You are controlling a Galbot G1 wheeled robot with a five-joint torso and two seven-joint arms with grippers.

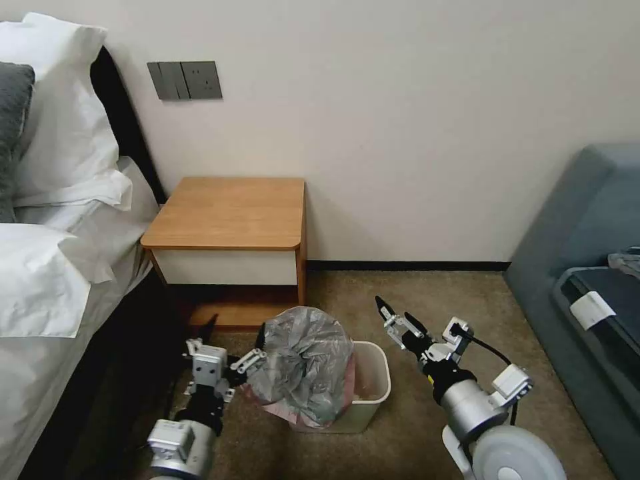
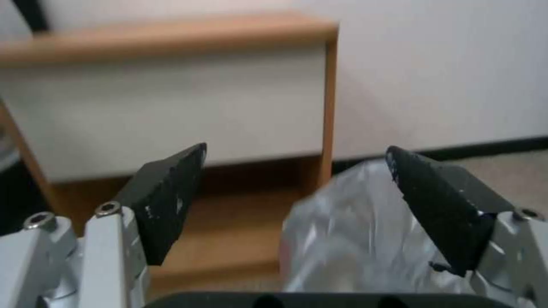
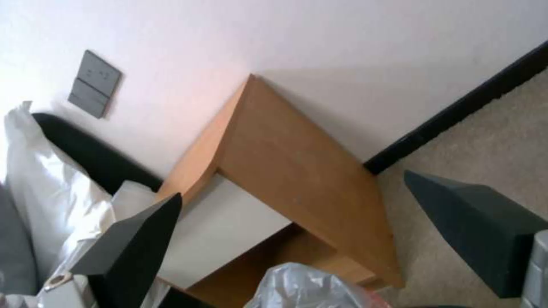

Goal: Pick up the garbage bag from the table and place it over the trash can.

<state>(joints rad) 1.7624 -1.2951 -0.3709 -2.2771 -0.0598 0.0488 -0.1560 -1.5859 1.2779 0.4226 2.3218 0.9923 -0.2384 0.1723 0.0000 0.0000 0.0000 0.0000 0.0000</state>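
1. Bed (image 1: 47, 280) at far left, pillows (image 1: 60, 133) stacked against the wall. Not part of the job; noted only because it hems in my left arm's workspace.

2. My left gripper (image 1: 232, 347) sits low over the carpet, just beside the left side of the garbage bag (image 1: 307, 363). Fingers (image 2: 171, 196) spread apart, nothing between them. In the left wrist view one finger stands free in front of the table's lower shelf while the other overlaps the bag's crinkled grey plastic; contact there I cannot confirm.

3. The table (image 1: 230, 213): top is bare wood, so the bag is off it already.

4. The bag is bunched and puffed up over the left part of the trash can (image 1: 370, 383), spilling over that side, with the pink edge low at the front. The right part of the can's rim is uncovered and the inside wall shows. My judgement: bag delivered to the can but not spread round the whole rim.

5. My right gripper (image 1: 398, 319) hangs above and just to the right of the can, near its bare rim, fingers (image 3: 137, 239) parted and empty. The right wrist view looks past them to the table and the bag's top.

6. Grey sofa (image 1: 587, 267) at far right, untouched.
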